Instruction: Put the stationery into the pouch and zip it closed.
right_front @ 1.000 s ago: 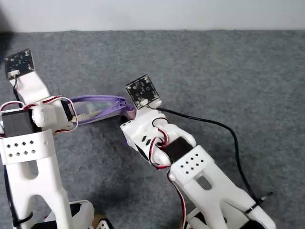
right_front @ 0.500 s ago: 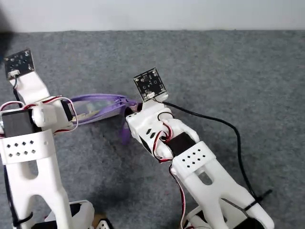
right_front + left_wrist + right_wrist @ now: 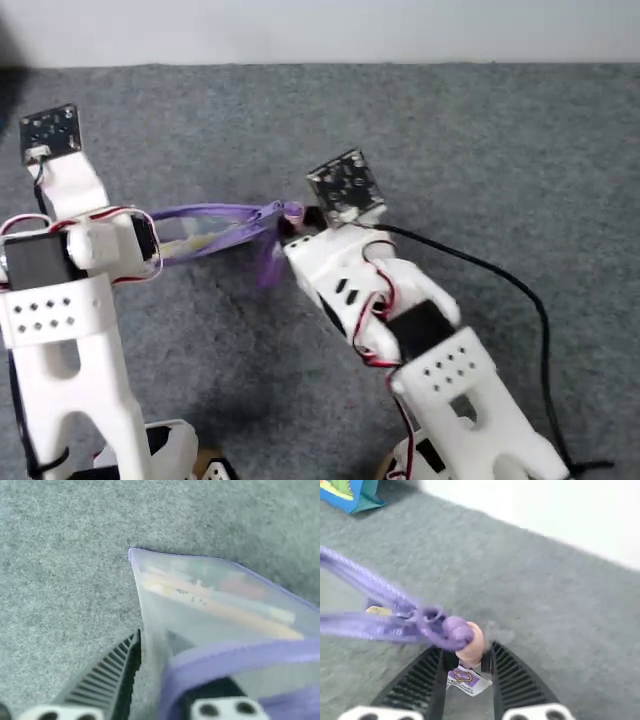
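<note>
A clear pouch (image 3: 205,228) with purple trim is stretched between both arms above the grey mat. My left gripper (image 3: 150,240) is starting to open at its left end. In the left wrist view the pouch (image 3: 165,580) holds several pens and pencils (image 3: 220,607), and its purple edge runs through the left gripper (image 3: 167,685). My right gripper (image 3: 290,228) is at the pouch's right end. In the right wrist view the right gripper (image 3: 466,665) is shut on the zipper pull (image 3: 462,637), a purple and peach charm with a small tag. The purple zipper band (image 3: 370,605) leads away from it.
A purple strap (image 3: 268,262) hangs from the pouch's right end. A black cable (image 3: 500,285) trails across the mat from the right arm. A blue-green object (image 3: 350,492) lies at the mat's far edge. A white wall (image 3: 320,30) closes off the back.
The right gripper has risen a little and closed on the zipper pull. The left arm has hardly shifted.
</note>
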